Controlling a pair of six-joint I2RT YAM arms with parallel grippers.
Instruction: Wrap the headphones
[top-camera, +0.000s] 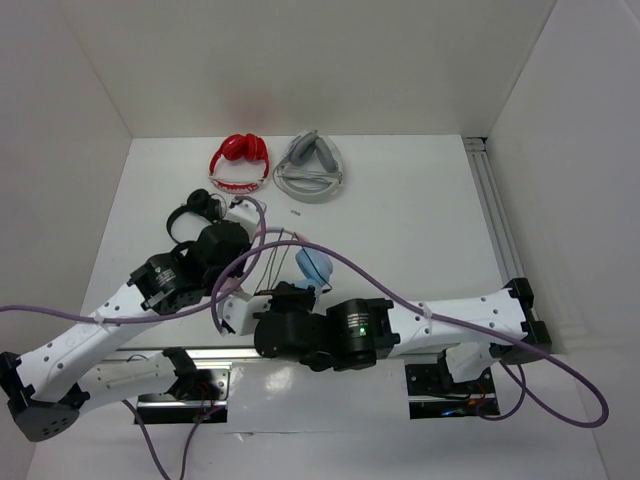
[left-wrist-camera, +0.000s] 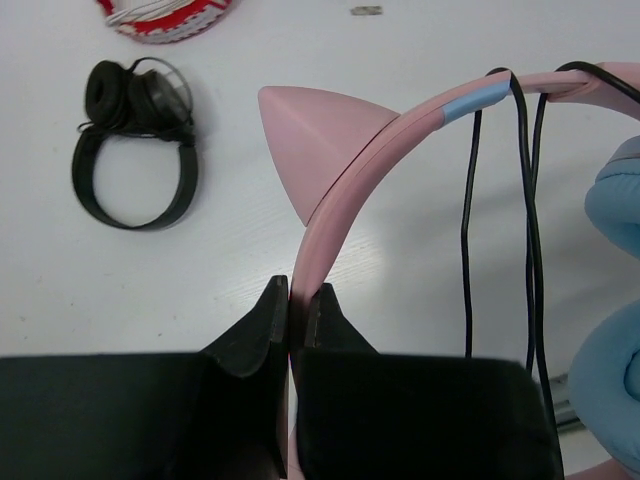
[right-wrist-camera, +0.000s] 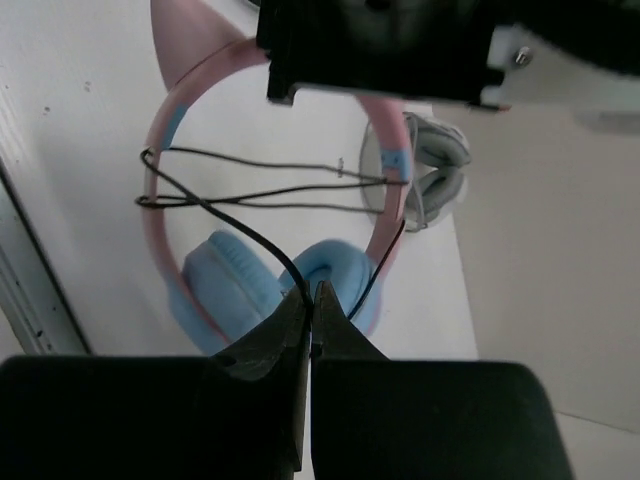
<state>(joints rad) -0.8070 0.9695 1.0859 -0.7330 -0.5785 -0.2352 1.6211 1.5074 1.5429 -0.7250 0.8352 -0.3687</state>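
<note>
Nearest you, your left hand is pressed tight on the pink band of the headphones, just below one cat ear. Your right hand has its fingers pressed together too, and it seems to be pinching the thin black cable at the tips, though the view there is cramped.

There are two arms and two hands. Four sets lie in view:
- the pink-and-blue headphones, held between the hands over the near middle of the surface
- black headphones, flat to the left
- red-and-white headphones at the far side
- grey headphones just beside the red-and-white ones

The cable crosses from one side of the pink band to the other in several strands.

From above, the arms hide most of the pink band and only one blue ear cup shows. The left wrist view cuts off both cups at its right edge. You cannot tell whether the cups touch the surface.

The surface is white, walled in white on three sides, with a metal rail along its right edge.
</note>
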